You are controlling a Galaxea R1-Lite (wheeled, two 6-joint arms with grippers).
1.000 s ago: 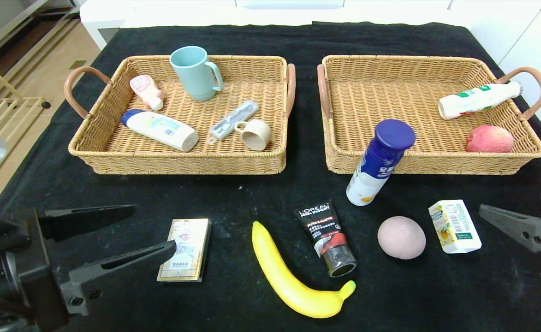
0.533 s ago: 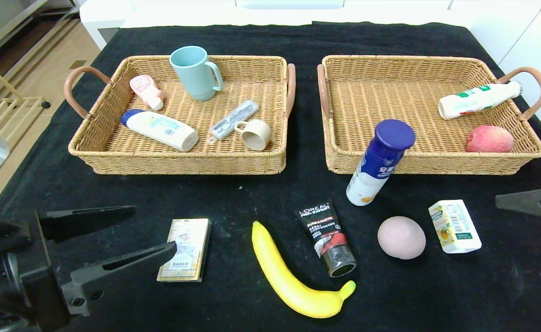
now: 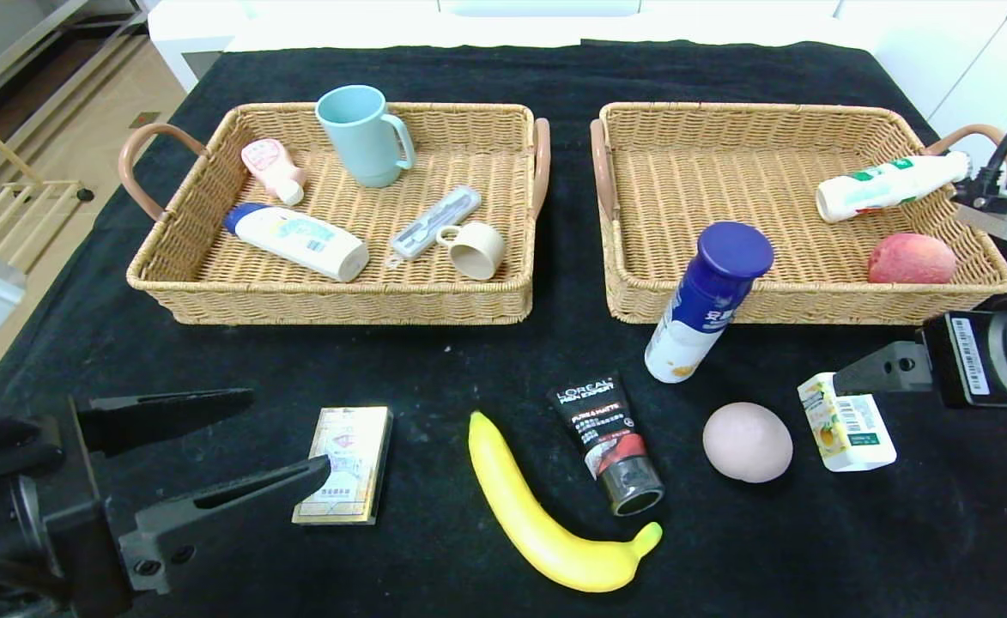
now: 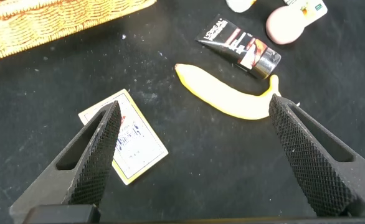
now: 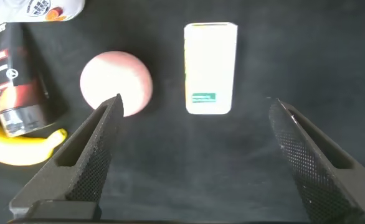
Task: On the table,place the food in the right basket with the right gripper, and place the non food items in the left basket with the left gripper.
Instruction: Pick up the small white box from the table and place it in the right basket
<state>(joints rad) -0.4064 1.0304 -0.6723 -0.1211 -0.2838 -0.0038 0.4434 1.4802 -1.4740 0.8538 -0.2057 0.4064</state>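
While your right gripper (image 5: 192, 149) is hovering, fingers apart, over white carton (image 3: 846, 421), black tube (image 3: 608, 440) is showing "L'OREAL MEN EXPERT"; left gripper (image 3: 245, 438) gaping too.

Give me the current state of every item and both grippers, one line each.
Left gripper: open, empty, by the card pack.
Right gripper: open, empty, above the juice carton.
Banana: lying on the table.
Black L'Oreal tube: lying on the table.
Pink egg: on the table.
Blue-capped bottle: upright on the table.
Apple: in the right basket.
Teal mug: upright in the left basket.
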